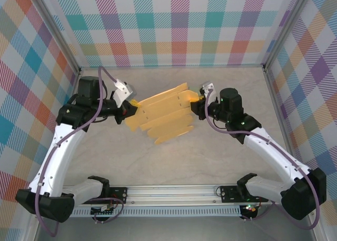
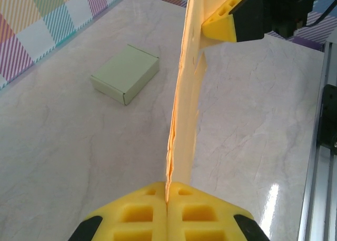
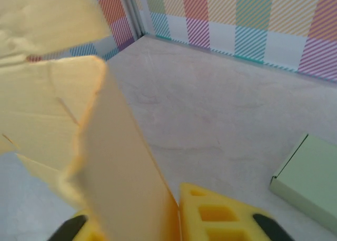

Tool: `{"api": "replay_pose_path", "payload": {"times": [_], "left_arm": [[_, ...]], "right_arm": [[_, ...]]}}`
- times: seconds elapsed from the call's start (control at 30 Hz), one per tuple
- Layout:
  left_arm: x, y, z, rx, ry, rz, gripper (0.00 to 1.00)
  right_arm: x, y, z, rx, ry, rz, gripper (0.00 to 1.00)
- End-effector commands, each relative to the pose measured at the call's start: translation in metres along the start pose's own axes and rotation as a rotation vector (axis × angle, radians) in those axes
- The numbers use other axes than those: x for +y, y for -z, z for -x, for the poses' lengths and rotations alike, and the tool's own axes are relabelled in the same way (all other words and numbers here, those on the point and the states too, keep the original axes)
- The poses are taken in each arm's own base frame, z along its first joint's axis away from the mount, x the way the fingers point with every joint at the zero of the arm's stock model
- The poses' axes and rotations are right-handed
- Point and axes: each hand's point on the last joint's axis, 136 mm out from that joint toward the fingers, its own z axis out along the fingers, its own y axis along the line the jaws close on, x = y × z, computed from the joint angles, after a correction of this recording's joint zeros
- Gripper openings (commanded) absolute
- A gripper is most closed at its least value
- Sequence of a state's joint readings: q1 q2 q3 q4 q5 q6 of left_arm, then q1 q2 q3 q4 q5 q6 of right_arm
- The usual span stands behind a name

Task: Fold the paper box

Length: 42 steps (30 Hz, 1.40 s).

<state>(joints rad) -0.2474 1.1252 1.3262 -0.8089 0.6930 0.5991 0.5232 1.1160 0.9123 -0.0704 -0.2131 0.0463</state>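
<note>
top external, left hand (image 1: 128,108), right hand (image 1: 199,100) pinch opposite paper box (image 1: 160,114) edges

In the left wrist view the yellow sheet (image 2: 181,109) stood edge-on, so neither face could be read, and its upper end ran off the top edge. The left gripper (image 2: 167,191), clamped on the sheet's near end, was cut off by the bottom edge. The right gripper (image 2: 202,30) was cropped by the top edge, with one finger hidden behind the sheet. In the right wrist view the sheet was blurred close to the lens, ran off the top and left edges, and covered most of one finger. The green box (image 3: 310,178) was cut by the right edge. In the top view both grippers' fingertips were too small to make out against the sheet.
</note>
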Motion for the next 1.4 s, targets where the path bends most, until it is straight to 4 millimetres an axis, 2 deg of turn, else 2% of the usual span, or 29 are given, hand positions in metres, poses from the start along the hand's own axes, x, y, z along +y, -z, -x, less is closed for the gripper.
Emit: {"api": "replay_pose_path", "payload": {"times": [0.0, 0.17, 0.2, 0.27, 0.3, 0.43, 0.5, 0.67, 0.77, 0.93, 1.0, 1.2, 1.37], "left_arm": [[0.002, -0.002, 0.004, -0.004, 0.012, -0.001, 0.00], [0.005, -0.009, -0.005, 0.026, 0.044, -0.007, 0.00], [0.005, -0.010, -0.007, 0.034, 0.041, -0.011, 0.09], [0.003, -0.013, -0.011, 0.052, 0.027, -0.030, 0.41], [0.003, -0.013, -0.011, 0.057, 0.021, -0.035, 0.54], [0.007, -0.019, -0.009, 0.066, -0.004, -0.056, 0.73], [0.013, -0.023, -0.008, 0.074, -0.010, -0.052, 0.78], [0.027, -0.034, -0.010, 0.103, -0.046, -0.042, 0.79], [0.032, -0.040, -0.013, 0.136, -0.062, -0.062, 0.65], [0.041, -0.048, -0.023, 0.211, -0.060, -0.071, 0.37], [0.040, -0.049, -0.028, 0.228, -0.059, -0.082, 0.31], [0.033, -0.054, -0.046, 0.263, -0.103, -0.095, 0.37], [0.047, -0.054, -0.064, 0.331, -0.115, -0.014, 0.38]], "right_arm": [[0.009, -0.002, 0.004, -0.032, -0.008, 0.058, 0.00], [0.017, -0.006, -0.011, 0.000, -0.040, 0.116, 0.00], [0.019, -0.007, -0.015, 0.013, -0.043, 0.136, 0.00], [0.025, -0.008, -0.022, 0.033, -0.037, 0.171, 0.00], [0.027, -0.009, -0.026, 0.045, -0.031, 0.190, 0.00], [0.033, -0.009, -0.035, 0.070, -0.004, 0.231, 0.00], [0.035, -0.009, -0.038, 0.077, 0.005, 0.242, 0.00], [0.037, -0.012, -0.042, 0.094, 0.019, 0.265, 0.00], [0.035, -0.016, -0.043, 0.104, 0.019, 0.261, 0.00], [0.033, -0.023, -0.044, 0.116, 0.008, 0.262, 0.00], [0.031, -0.026, -0.046, 0.123, 0.003, 0.255, 0.00], [0.023, -0.038, -0.050, 0.147, -0.001, 0.233, 0.00], [0.020, -0.042, -0.049, 0.148, 0.008, 0.223, 0.00]]}}
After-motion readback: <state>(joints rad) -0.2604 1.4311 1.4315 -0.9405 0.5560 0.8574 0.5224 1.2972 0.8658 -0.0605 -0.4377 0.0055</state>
